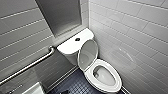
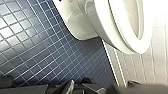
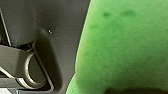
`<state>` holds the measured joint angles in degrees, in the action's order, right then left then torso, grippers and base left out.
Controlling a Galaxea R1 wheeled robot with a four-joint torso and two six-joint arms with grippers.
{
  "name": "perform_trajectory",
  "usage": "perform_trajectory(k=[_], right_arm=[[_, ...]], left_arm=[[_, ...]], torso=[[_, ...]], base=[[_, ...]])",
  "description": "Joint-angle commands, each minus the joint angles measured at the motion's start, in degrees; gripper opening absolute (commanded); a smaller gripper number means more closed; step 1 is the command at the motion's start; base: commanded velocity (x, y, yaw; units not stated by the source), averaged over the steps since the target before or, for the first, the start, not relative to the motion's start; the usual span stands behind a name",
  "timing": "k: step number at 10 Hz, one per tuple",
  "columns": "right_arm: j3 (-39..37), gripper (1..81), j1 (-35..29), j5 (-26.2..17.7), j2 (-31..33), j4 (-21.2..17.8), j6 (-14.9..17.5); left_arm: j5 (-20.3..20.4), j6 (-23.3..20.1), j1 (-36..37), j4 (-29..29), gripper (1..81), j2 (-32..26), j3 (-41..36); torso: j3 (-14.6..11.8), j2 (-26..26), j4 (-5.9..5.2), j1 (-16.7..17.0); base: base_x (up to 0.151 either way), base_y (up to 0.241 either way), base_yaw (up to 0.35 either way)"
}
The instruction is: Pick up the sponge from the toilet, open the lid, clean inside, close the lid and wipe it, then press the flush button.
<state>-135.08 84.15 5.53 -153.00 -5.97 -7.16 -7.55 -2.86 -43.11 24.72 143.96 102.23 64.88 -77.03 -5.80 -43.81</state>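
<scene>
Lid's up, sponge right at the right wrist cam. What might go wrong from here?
The sponge covers much of the right wrist view, so aiming into the toilet may be rough. The lid stands raised; a knock might drop it. The tiled wall crowds the toilet's side.

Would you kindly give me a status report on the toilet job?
Sponge close against right wrist camera, grip unconfirmed. Lid up, toilet bowl exposed. Flush button unobstructed. No obstruction seen at bowl.
</scene>
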Motion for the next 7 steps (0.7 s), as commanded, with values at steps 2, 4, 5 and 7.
perform_trajectory(k=[2, 4, 5, 7], right_arm=[[-2.27, 1.0, 0.54, -5.27, -0.92, -1.32, 0.21], [-2.64, 1.0, 0.19, -6.94, -2.07, -0.79, 0.30], [-2.45, 1.0, 0.19, -6.85, -2.24, -0.88, 0.30], [-2.37, 1.0, 0.28, -7.56, -2.42, -0.61, 0.91]], left_arm=[[-2.30, 1.02, 9.57, 10.59, 81.1, 2.04, 6.13], [-2.30, 1.28, 12.90, 14.55, 81.1, 3.27, 8.68], [-2.30, 1.37, 14.84, 16.67, 81.1, 3.71, 9.66], [-2.21, 1.46, 18.88, 20.88, 81.1, 3.80, 10.61]], torso=[[0.00, 0.00, 0.00, 0.00], [0.00, 0.02, 0.00, 0.00], [0.00, 0.02, 0.00, 0.00], [0.00, 0.02, 0.00, 0.00]], base=[[0.000, 0.000, 0.000], [0.000, 0.000, 0.000], [0.000, 0.000, 0.000], [0.000, 0.000, 0.000]])
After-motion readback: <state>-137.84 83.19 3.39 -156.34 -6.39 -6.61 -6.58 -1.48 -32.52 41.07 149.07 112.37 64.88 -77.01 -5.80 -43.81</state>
